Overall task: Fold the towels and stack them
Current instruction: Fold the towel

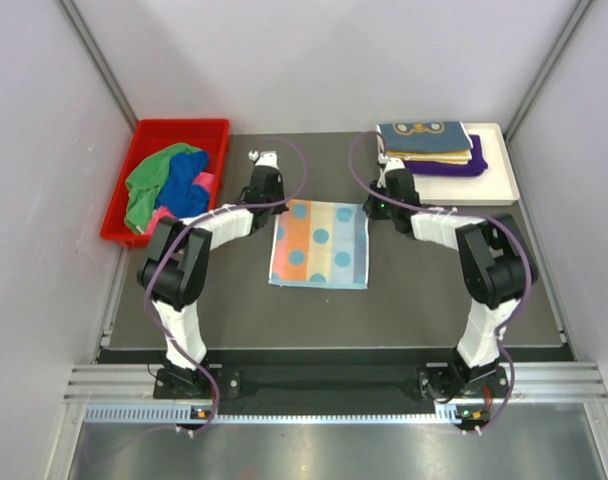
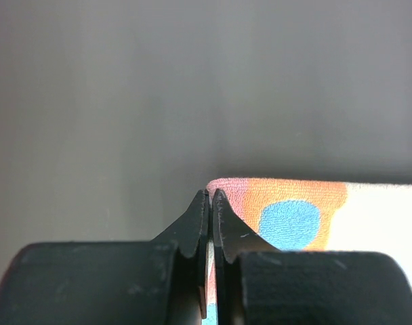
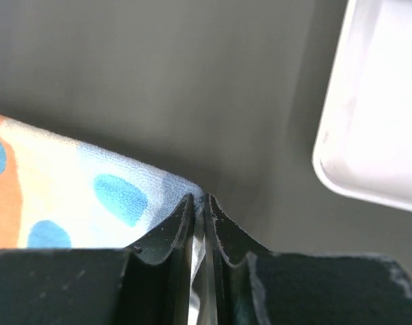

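A towel (image 1: 319,243) striped orange, pink and pale blue with teal dots lies spread flat in the middle of the dark mat. My left gripper (image 1: 282,204) is down at its far left corner and is shut on that corner (image 2: 211,193), with cloth (image 2: 294,217) pinched between the black fingers. At the far right corner, my right gripper (image 1: 370,208) is likewise shut on the pale blue edge (image 3: 199,198) of the same towel (image 3: 70,196). A stack of folded towels (image 1: 429,145), navy on top over yellow and purple, rests on the white tray. Loose green, blue and pink towels (image 1: 169,185) fill the red bin.
The red bin (image 1: 119,218) stands at the far left of the mat. The white tray (image 1: 502,180) sits at the far right, and its rim (image 3: 375,122) lies close beside my right gripper. Grey walls close in both sides.
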Controlling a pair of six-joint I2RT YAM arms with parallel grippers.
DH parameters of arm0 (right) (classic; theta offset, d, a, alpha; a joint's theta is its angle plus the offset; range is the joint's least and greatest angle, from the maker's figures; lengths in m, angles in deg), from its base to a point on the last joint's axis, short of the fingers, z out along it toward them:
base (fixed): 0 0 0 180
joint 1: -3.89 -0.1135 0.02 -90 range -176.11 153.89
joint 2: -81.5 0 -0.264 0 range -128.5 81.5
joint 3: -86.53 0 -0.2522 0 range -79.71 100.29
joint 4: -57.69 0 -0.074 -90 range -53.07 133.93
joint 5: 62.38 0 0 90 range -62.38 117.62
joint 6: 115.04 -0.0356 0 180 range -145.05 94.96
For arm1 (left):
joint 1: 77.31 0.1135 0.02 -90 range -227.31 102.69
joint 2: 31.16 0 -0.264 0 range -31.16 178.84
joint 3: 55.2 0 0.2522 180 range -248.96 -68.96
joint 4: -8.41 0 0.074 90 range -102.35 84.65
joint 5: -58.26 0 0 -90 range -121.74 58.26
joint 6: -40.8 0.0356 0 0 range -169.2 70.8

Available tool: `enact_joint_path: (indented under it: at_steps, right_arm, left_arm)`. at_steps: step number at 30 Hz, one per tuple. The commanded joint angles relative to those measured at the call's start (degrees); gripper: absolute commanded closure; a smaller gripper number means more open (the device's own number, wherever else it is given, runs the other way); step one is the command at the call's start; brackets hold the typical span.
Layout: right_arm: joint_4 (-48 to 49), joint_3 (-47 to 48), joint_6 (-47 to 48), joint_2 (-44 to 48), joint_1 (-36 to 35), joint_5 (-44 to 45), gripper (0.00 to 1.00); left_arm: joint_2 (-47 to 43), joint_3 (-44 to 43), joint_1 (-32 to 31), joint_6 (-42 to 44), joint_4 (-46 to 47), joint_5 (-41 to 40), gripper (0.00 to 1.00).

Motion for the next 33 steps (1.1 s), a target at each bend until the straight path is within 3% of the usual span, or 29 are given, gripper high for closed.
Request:
enact_joint_path:
  at_steps: [1,20,33]
  right_arm:
    - [9.72,-4.27,0.74,7.32,-0.45,1.6,0.89]
    - [15.53,-19.05,-1.37,21.46,-5.01,1.16,0.9]
    - [16.76,-30.56,-5.77,28.59,-8.1,2.57,0.9]
  left_arm:
    - [-5.99,3.19,0.7,-0.78,7.56,-0.71,1.0]
    - [-16.63,15.59,0.62,-1.74,10.56,6.68,1.0]
    - [-25.06,31.22,0.53,-6.49,16.45,12.57,0.99]
